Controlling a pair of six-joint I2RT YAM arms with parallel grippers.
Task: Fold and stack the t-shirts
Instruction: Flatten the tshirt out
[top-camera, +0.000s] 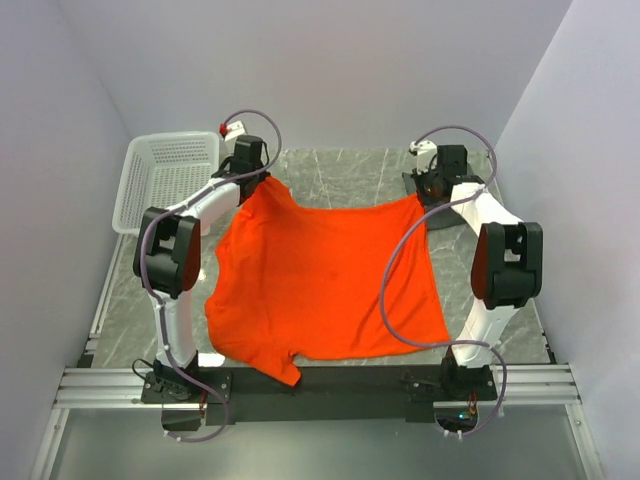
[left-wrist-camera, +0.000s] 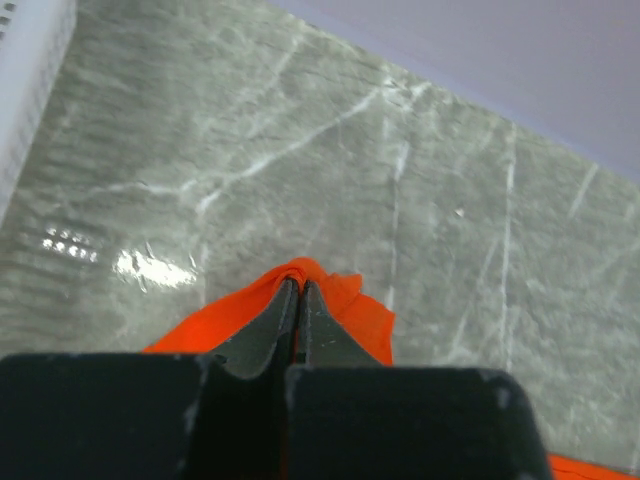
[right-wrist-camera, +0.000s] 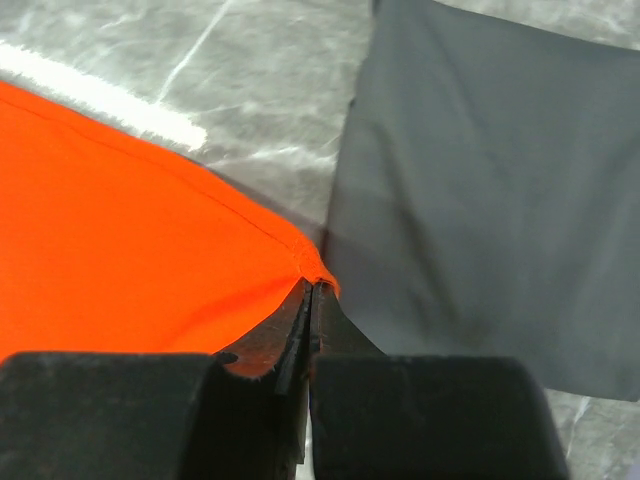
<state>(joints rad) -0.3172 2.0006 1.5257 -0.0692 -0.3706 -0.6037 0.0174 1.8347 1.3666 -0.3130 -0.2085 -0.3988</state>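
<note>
The bright orange t-shirt (top-camera: 325, 285) hangs spread between both arms over the grey table, its lower edge and a sleeve draped toward the near edge. My left gripper (top-camera: 262, 181) is shut on its far left corner, and orange cloth (left-wrist-camera: 335, 300) bunches around the closed fingertips. My right gripper (top-camera: 421, 201) is shut on the far right corner, the orange hem (right-wrist-camera: 310, 260) pinched at the tips. The dark grey t-shirt (right-wrist-camera: 480, 190) lies flat on the table just under and right of the right gripper; in the top view only a dark patch (top-camera: 412, 182) of it shows.
A white lattice basket (top-camera: 165, 180) stands at the far left, beside the left arm. Pale walls close in the table on three sides. Bare marble tabletop (top-camera: 340, 175) shows beyond the shirt.
</note>
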